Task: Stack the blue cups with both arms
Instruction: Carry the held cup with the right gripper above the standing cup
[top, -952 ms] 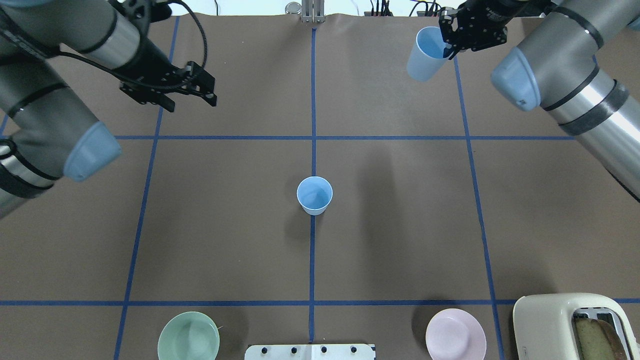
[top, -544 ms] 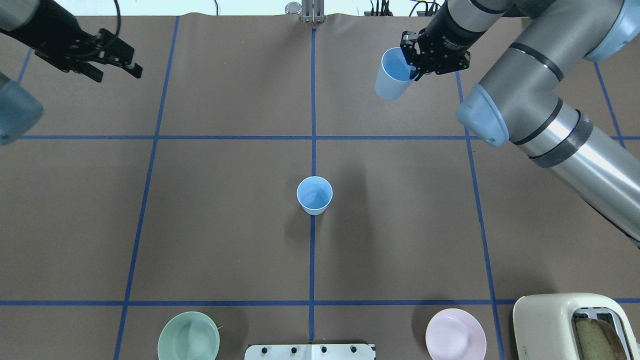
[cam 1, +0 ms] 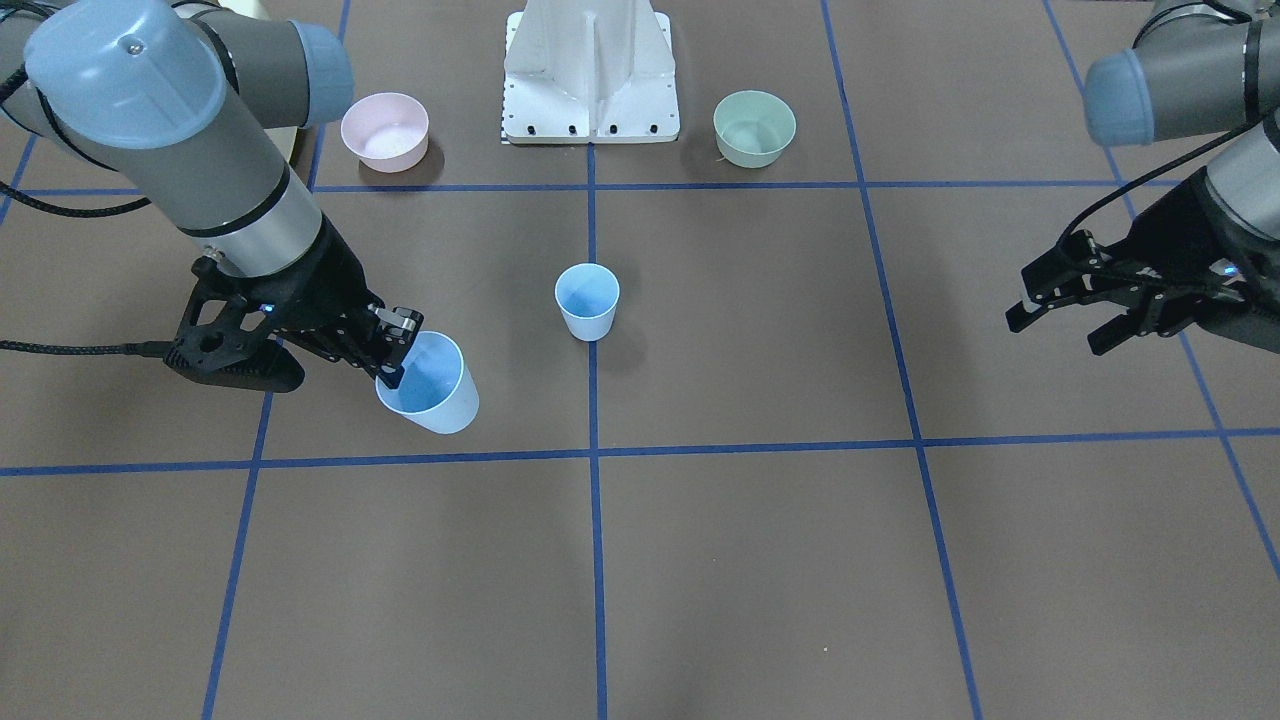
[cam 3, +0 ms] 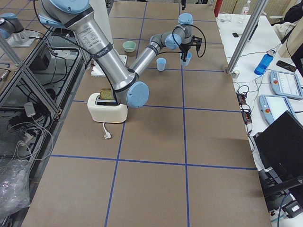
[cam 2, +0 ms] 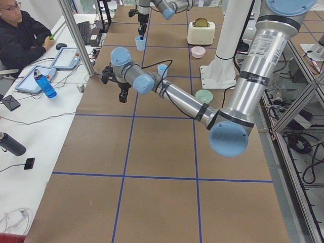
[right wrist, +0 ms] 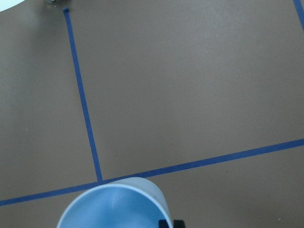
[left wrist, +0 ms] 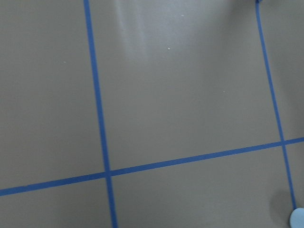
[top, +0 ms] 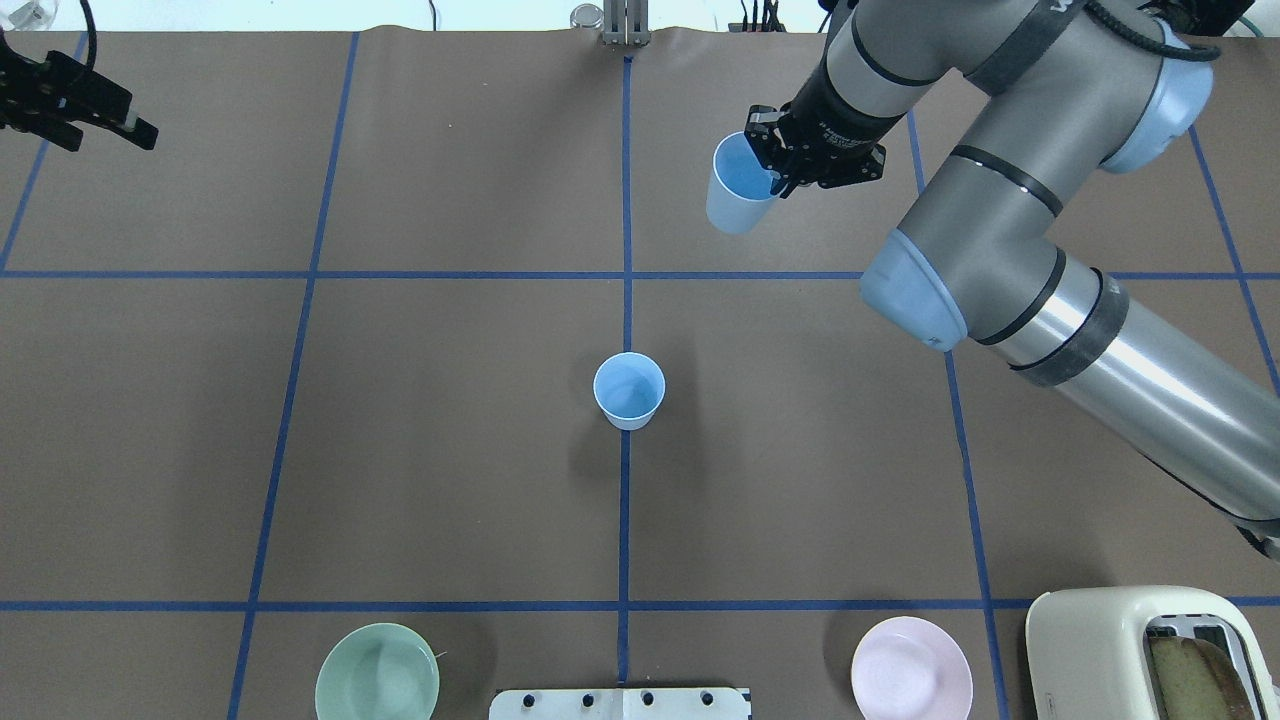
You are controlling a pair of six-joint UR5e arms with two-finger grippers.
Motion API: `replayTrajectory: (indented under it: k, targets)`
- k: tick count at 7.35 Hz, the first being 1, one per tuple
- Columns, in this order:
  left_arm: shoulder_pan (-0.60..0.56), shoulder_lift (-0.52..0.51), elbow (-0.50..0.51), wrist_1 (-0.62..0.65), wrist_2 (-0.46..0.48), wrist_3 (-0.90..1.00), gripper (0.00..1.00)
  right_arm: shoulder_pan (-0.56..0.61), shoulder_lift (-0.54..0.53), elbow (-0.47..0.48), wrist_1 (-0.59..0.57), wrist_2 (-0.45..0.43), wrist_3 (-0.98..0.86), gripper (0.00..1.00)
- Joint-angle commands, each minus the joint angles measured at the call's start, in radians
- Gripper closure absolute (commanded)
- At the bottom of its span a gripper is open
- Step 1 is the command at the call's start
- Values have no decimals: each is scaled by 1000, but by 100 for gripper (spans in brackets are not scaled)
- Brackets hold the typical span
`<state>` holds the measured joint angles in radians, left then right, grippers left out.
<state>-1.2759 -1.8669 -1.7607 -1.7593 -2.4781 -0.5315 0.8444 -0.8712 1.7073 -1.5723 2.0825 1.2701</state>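
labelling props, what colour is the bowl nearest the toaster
The bowl is pale pink, clearest in the overhead view.

The black two-finger right end effector (top: 773,181) is pinching a pale-blue plastic cup (top: 735,200) by its rim; the left end effector (cam 1: 1056,328) is hovering, fingers spread, near the far-left corner of the tabletop (top: 450,480).

The right wrist view's bottom edge cuts off the held blue cup (right wrist: 114,206); a pale-blue sliver (left wrist: 298,218) in the left wrist view's corner is unidentifiable.
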Motion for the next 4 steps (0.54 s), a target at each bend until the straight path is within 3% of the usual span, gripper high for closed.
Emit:
replayTrajectory:
  k: [1, 4]
  targets:
    - [-68, 63, 1, -2, -22, 106, 3, -69, 24, 0, 0, -67, 61, 100]
    - [-127, 118, 3, -2, -22, 197, 3, -143, 69, 0, 0, -127, 132, 100]
